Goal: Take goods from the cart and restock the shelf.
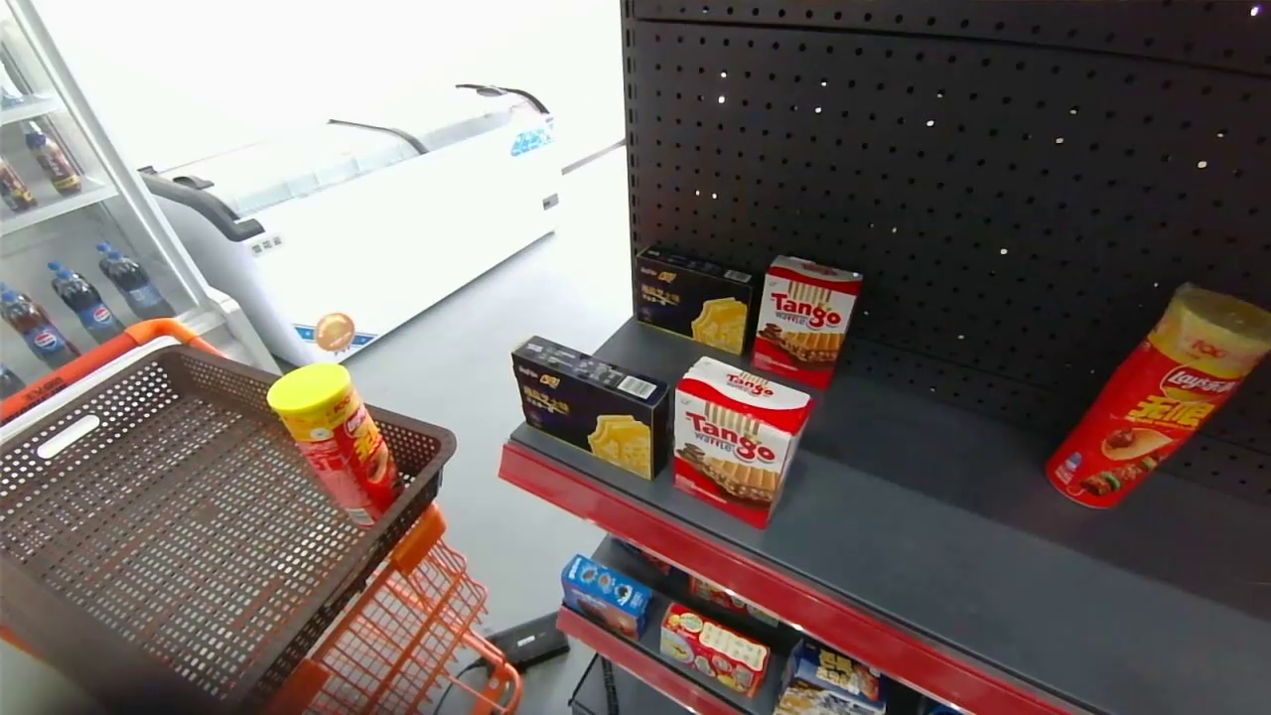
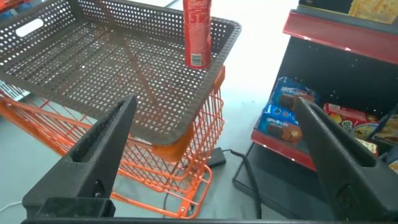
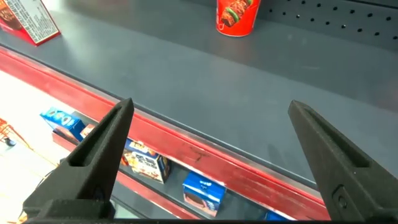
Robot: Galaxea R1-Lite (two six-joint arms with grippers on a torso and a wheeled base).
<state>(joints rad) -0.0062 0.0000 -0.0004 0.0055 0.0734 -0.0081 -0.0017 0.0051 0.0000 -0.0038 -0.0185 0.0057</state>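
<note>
**Cart and shelf inspected: both pincers open, nothing gripped**

Left pincer (image 2: 212, 106): jaws spread wide, empty, hanging over the floor gap between cart (image 1: 417, 616) and shelf unit. Right pincer (image 3: 211, 107): jaws likewise wide apart, empty, poised above the red front edge (image 3: 186, 146) of the upper shelf (image 1: 943, 536).

Goods to restock: one basket can (image 1: 338, 442), red with a yellow lid, upright in the brown perforated basket (image 1: 149, 516), pressed into the corner nearest the shelf. Already on the shelf: one shelf can (image 1: 1157, 397) of the same kind, far right, seen tilted with its top toward the pegboard (image 1: 943, 179); contact with the panel cannot be told.

Edges and room. At the shelf's left end, two dark boxes (image 1: 591, 405) and two wafer boxes (image 1: 740, 437), one pair at the front edge, one pair at the back. Broad bare surface between the front wafer box and the shelf can. Open floor between basket rim and shelf edge.

View differences. Left wrist view: lower part of the basket can (image 2: 198, 31), the wire frame beneath the basket, a flat black device (image 2: 217, 157) with a cable on the floor, and cookie packs (image 2: 283, 115) on the lower shelf. Right wrist view: base of the shelf can (image 3: 236, 15) and a corner of a wafer box (image 3: 28, 22). Head view: a chest freezer (image 1: 397, 218) and a drinks cooler (image 1: 60, 298) behind the cart.
</note>
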